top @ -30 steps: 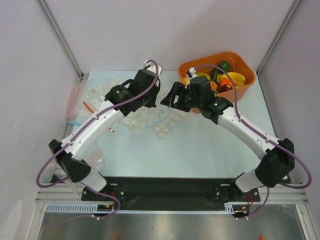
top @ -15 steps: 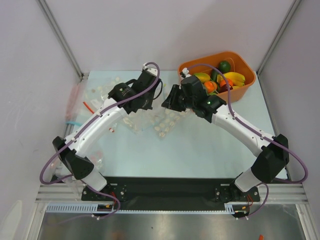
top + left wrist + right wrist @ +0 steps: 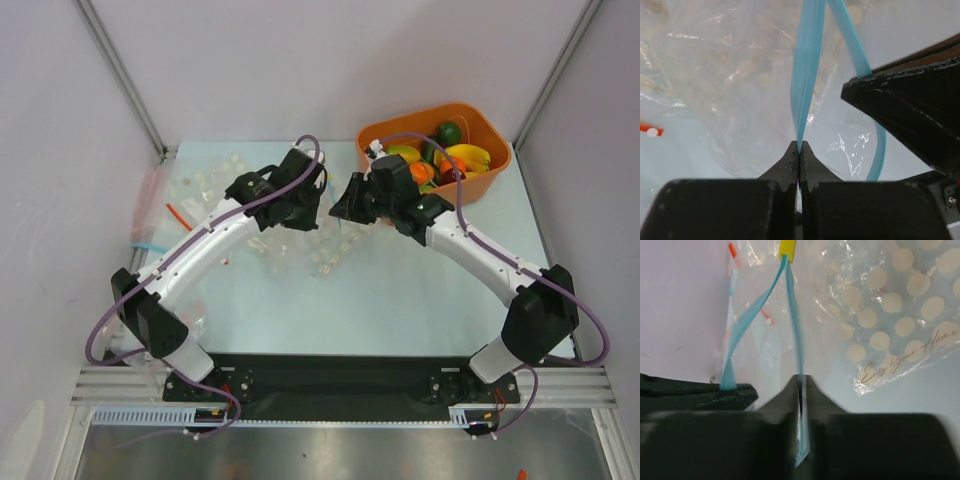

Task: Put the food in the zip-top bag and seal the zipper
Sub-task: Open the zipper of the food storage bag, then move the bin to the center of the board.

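Left jaws are pressed together, pinching one lip of the zipper (image 3: 804, 75). In the left wrist view the light-blue strip rises from the tips at lower centre straight to the top edge. The other lip crosses the upper right of that view and meets the black right jaws at the right edge.

Right jaws are also pressed together, on that second lip. In the right wrist view it runs from the tips at centre up to a yellow tab (image 3: 786, 248) at the top edge. From the tab the first lip slants down to the lower left, where the left jaws hold it. The mouth of the bag (image 3: 765, 355) is thus parted, one lip in each pair of jaws, with crumpled clear film between.

A dotted bag (image 3: 890, 305) with brown script lies behind, in the upper right of that view.

In the top view the left arm (image 3: 215, 235) and right arm (image 3: 470, 245) meet nose to nose just above centre frame, over the worktop (image 3: 400, 300).

The food (image 3: 440, 158) sits in an orange tub (image 3: 492, 160) at upper right, just behind the right wrist: bananas, oranges, a mango and an avocado
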Available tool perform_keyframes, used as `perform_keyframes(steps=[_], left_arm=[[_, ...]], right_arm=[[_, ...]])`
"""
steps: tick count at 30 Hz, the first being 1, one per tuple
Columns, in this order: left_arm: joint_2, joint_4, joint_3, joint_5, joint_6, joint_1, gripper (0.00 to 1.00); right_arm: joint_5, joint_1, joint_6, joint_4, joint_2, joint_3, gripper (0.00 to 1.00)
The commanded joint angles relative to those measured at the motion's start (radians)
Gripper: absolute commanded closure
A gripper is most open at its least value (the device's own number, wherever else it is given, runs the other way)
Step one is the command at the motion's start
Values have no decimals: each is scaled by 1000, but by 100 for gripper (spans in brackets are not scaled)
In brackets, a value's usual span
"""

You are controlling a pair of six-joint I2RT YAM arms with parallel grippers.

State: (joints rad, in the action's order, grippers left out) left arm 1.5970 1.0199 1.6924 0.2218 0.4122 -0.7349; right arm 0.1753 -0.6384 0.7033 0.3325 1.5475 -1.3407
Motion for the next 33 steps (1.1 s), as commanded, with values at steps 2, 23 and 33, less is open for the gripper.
perform_keyframes(steps=[2,23,33], left_arm=[[6,-89,-26,-122,69,40,100],[-2,-179,-76,-168,56,91,100],[-23,-162,-74,-134,36,91,100]], right_arm=[[52,42,-64,-95,14,-17,66],[-151,423,-228,266,281,-472,17],[-218,431,-209,451,523,-695,5]])
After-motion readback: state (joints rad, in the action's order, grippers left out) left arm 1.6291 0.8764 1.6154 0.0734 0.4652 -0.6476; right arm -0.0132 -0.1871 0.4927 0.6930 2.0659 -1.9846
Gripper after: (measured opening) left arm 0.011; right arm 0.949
